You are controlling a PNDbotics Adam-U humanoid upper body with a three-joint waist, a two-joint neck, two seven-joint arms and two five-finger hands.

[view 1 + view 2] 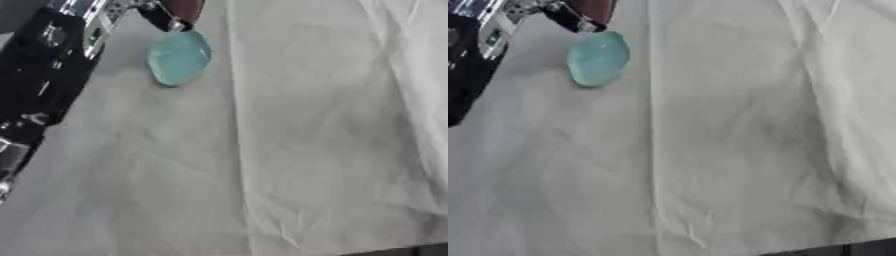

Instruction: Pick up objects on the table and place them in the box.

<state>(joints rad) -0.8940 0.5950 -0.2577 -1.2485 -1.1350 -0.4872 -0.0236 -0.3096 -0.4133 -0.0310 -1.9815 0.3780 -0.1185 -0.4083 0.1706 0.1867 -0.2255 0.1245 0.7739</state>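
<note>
Top left, left hand (171, 15), seemingly above teal object (179, 58)

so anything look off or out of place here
Mostly no: a teal object lies on the creased white cloth, nothing spilled. The odd part is that no box shows in either view. The left arm runs along the left edge.

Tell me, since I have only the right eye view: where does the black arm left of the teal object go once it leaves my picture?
Observer: The left arm carries on down the left edge, away from the teal object, into the lower left corner.
Operator: Is there anything on that lower stretch?
Observer: There is a silver joint low on it, with small white markings on the black casing just above.
</note>
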